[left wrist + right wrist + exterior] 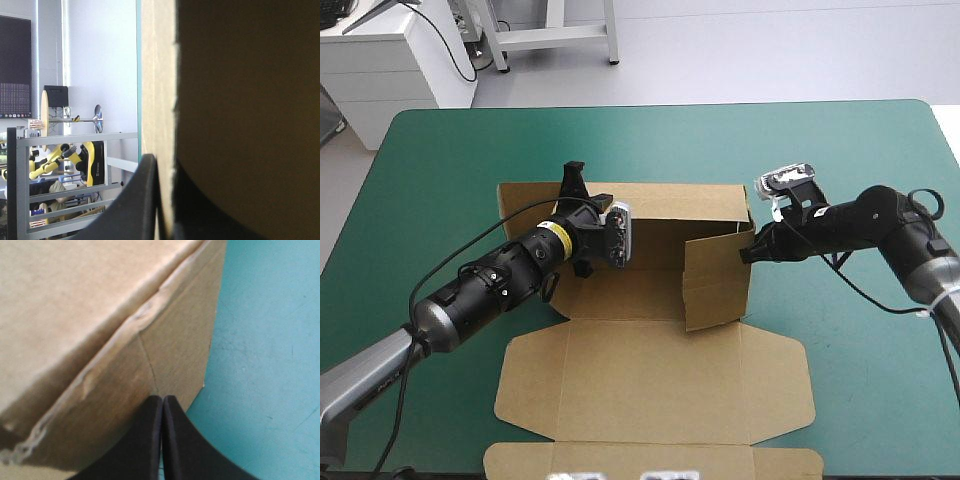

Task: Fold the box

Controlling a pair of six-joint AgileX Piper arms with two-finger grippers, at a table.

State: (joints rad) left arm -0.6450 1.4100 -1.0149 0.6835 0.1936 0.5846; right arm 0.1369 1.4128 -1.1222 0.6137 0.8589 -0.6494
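The brown box point(650, 370) lies mid-table with its lid flat toward the table's front edge. Its back wall point(670, 200) and right wall point(715, 280) stand raised. My left gripper point(573, 185) reaches over the back wall near its left end. In the left wrist view the board's edge point(157, 75) runs between the black fingers point(145, 200), so the left gripper point(164, 167) is shut on the box. My right gripper point(748, 250) is shut, its pointed tip point(162, 400) pressed against the outside of the right wall point(175, 340).
Teal-green cover point(440, 200) shows to the left, right and behind the box. The lid's front flap point(650, 462) reaches the table's front edge. Beside the right gripper lies bare cover point(270, 340).
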